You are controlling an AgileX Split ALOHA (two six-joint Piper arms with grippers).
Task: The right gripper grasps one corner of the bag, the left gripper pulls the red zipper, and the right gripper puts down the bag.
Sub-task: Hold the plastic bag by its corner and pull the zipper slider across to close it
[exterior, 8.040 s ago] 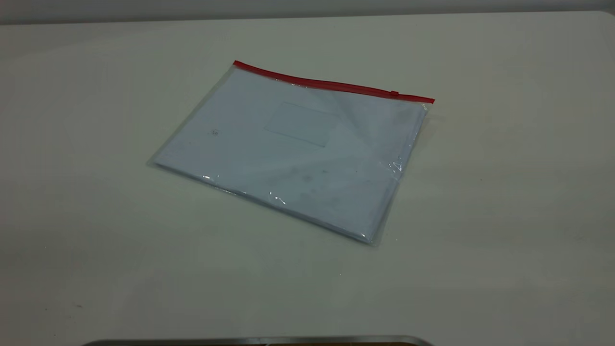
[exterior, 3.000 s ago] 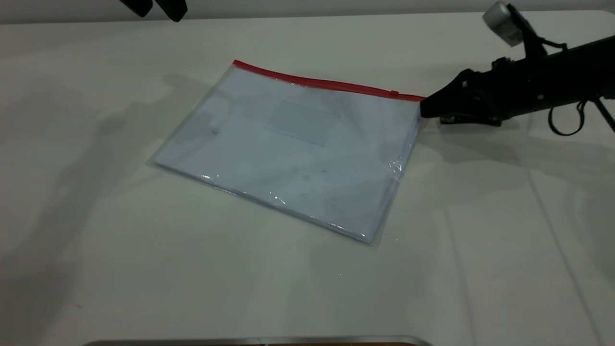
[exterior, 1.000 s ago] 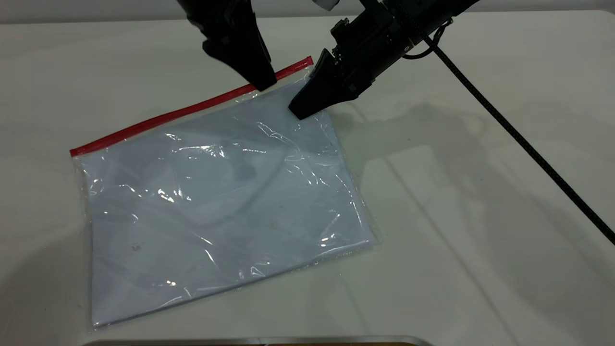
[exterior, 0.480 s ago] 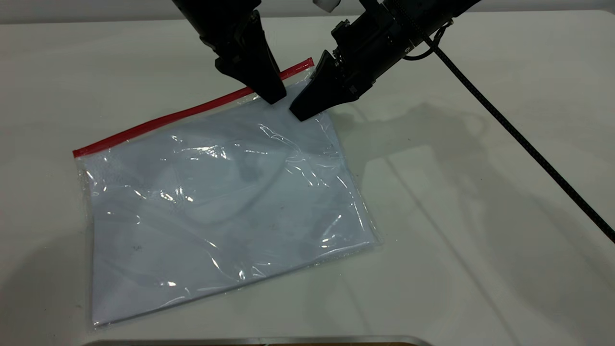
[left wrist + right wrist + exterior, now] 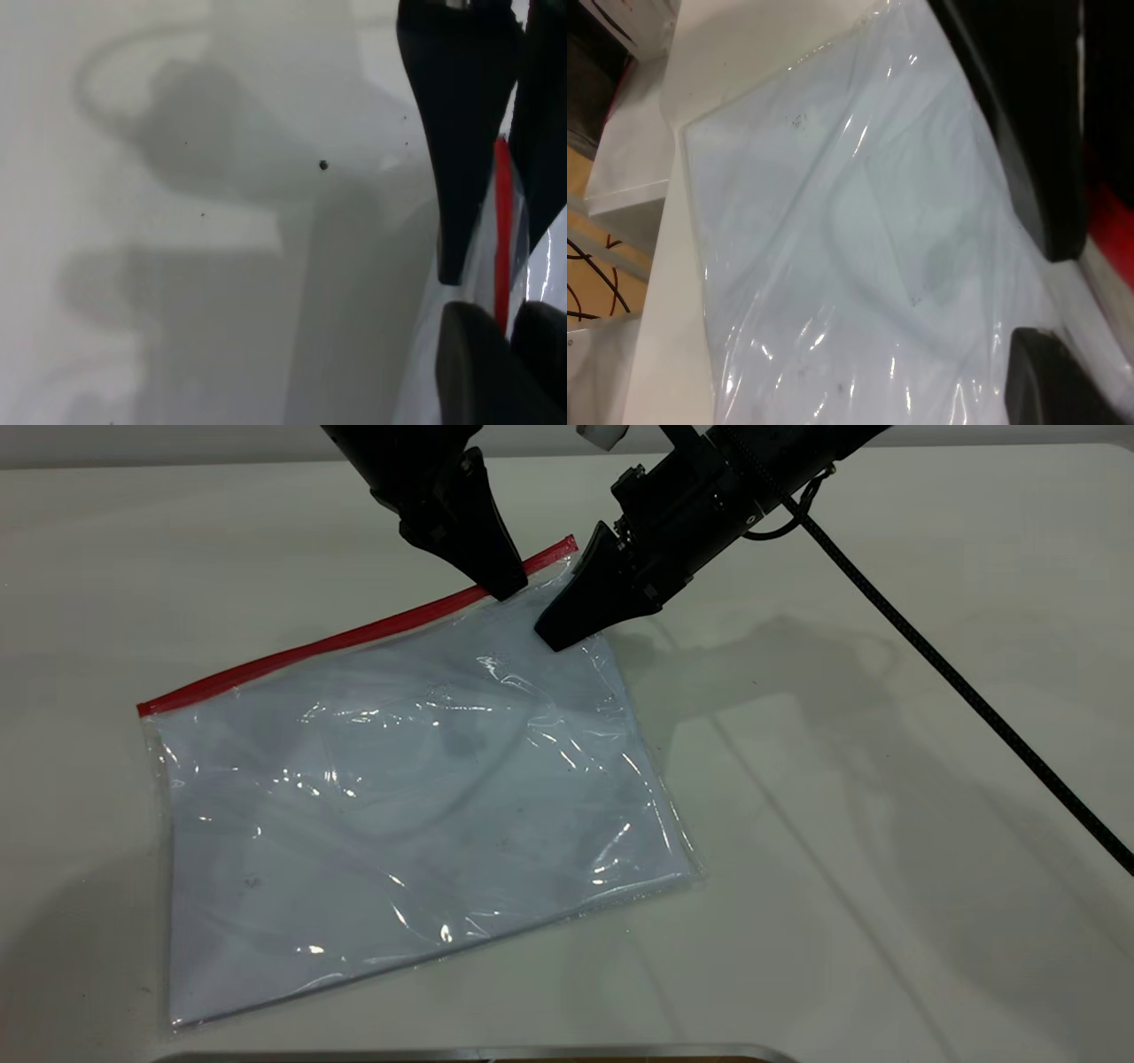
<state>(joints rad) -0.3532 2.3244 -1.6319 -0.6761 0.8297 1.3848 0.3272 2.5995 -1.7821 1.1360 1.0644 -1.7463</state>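
The bag (image 5: 399, 806), a clear bluish-white pouch, lies slanted on the table with its far right corner lifted. My right gripper (image 5: 560, 624), with wedge fingers and a braided cable, is shut on that corner. The red zipper (image 5: 310, 646) runs along the far edge. My left gripper (image 5: 507, 589), with pointed fingers, stands right beside the right gripper, its tips on the zipper near that corner. In the left wrist view the red zipper (image 5: 502, 221) passes between its fingers (image 5: 469, 372), which stand close on either side. The slider tab is hidden. The right wrist view shows the bag (image 5: 833, 221).
The white table (image 5: 886, 646) spreads around the bag. The right arm's braided cable (image 5: 957, 691) slants across the table's right side. A metal edge (image 5: 478, 1054) lies at the front. The right wrist view shows the table's edge (image 5: 664, 292).
My left gripper has come down and across onto the red zipper beside the right gripper. The right gripper has come down and across to the bag's far right corner, and the bag has turned.
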